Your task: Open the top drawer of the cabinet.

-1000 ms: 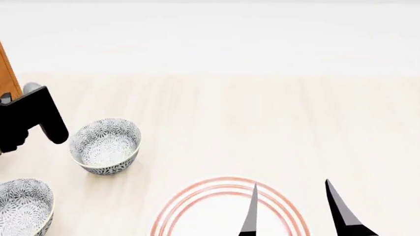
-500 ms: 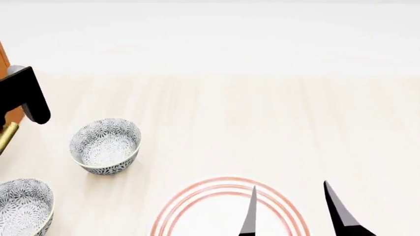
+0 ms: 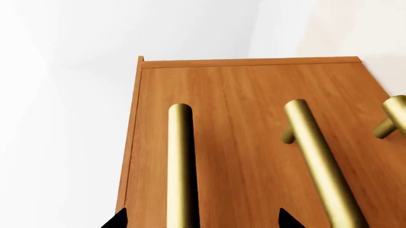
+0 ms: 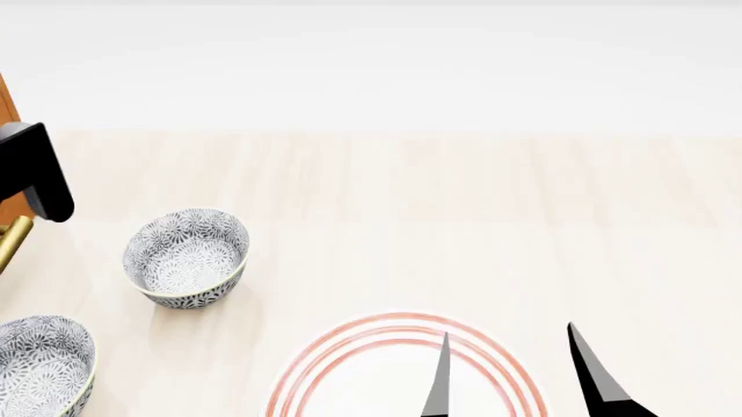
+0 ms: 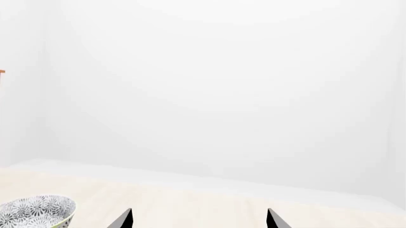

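The cabinet (image 3: 254, 142) fills the left wrist view as an orange-brown wood front with three brass bar handles. The handle nearest the cabinet's edge (image 3: 180, 166) is the top drawer's. My left gripper (image 3: 203, 221) is open, and that handle runs between its two black fingertips without touching either. In the head view only a sliver of the cabinet (image 4: 6, 113) and one brass handle end (image 4: 12, 243) show at the far left, with my left gripper (image 4: 35, 178) against them. My right gripper (image 4: 516, 378) is open and empty above a plate.
A patterned bowl (image 4: 186, 256) stands just right of the cabinet, and a second one (image 4: 41, 365) sits at the front left. A white plate with red rings (image 4: 383, 365) lies under my right gripper. The light wooden table (image 4: 464, 200) stretches to the right.
My left gripper has moved left and a little up, toward the cabinet front, and is now partly out of the head view. The right gripper has barely shifted.
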You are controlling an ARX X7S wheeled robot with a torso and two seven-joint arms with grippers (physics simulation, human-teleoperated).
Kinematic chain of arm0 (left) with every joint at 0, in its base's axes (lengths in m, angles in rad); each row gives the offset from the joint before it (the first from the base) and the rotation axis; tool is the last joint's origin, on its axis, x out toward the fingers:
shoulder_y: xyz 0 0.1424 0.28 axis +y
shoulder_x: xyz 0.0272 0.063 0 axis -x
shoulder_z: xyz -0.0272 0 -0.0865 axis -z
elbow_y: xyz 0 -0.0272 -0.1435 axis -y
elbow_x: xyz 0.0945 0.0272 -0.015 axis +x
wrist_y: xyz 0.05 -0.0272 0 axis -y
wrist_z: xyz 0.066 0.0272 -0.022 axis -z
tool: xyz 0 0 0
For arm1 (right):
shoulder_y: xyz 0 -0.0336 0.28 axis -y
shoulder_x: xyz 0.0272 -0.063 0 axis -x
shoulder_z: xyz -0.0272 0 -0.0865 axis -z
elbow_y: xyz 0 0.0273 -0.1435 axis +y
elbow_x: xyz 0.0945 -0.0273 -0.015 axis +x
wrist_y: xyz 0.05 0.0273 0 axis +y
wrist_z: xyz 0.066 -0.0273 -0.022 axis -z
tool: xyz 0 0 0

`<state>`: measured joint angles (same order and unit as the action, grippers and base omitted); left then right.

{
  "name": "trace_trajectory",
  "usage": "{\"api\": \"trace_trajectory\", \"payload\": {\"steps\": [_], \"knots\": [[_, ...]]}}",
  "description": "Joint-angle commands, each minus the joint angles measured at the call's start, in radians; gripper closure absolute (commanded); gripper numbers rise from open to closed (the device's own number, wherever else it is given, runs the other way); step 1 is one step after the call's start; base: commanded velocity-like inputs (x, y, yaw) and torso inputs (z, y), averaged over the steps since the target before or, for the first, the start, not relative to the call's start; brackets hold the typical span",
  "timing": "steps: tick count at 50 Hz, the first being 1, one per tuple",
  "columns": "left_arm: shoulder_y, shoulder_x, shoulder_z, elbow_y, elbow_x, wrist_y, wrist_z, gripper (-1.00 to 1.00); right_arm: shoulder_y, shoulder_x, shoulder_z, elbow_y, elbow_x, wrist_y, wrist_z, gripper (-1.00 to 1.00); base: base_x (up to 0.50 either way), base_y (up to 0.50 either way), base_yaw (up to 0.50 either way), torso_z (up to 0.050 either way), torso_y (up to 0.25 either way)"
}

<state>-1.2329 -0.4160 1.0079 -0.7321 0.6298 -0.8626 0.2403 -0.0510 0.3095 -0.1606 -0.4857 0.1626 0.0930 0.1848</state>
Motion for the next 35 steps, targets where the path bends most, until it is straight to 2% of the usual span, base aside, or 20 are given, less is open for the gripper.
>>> {"api": "trace_trajectory", "payload": {"steps": [1,10,16,23,35], "knots": [[-0.018,0.023,0.004,-0.088,-0.006,0.01,-0.009,-1.0,0.001,0.005,-0.005,0.003,0.001,0.0,0.003,-1.0,0.0,0.0,0.0,0.0,0.0],[-0.056,0.046,0.011,-0.23,-0.006,0.032,-0.044,-1.0,0.002,0.008,-0.009,0.004,0.0,-0.001,0.006,-1.0,0.0,0.0,0.0,0.0,0.0],[-0.063,0.038,0.014,-0.237,-0.002,0.027,-0.042,-1.0,0.002,0.009,-0.014,0.004,-0.003,-0.001,0.007,-1.0,0.0,0.0,0.0,0.0,0.0],[-0.101,0.066,0.009,-0.374,-0.01,0.066,-0.102,-1.0,0.003,0.012,-0.016,0.005,-0.003,-0.001,0.01,-1.0,0.0,0.0,0.0,0.0,0.0],[-0.126,0.077,-0.004,-0.442,-0.026,0.093,-0.137,-1.0,0.004,0.016,-0.024,0.002,-0.004,0.003,0.013,-1.0,0.0,0.0,0.0,0.0,0.0]]}}
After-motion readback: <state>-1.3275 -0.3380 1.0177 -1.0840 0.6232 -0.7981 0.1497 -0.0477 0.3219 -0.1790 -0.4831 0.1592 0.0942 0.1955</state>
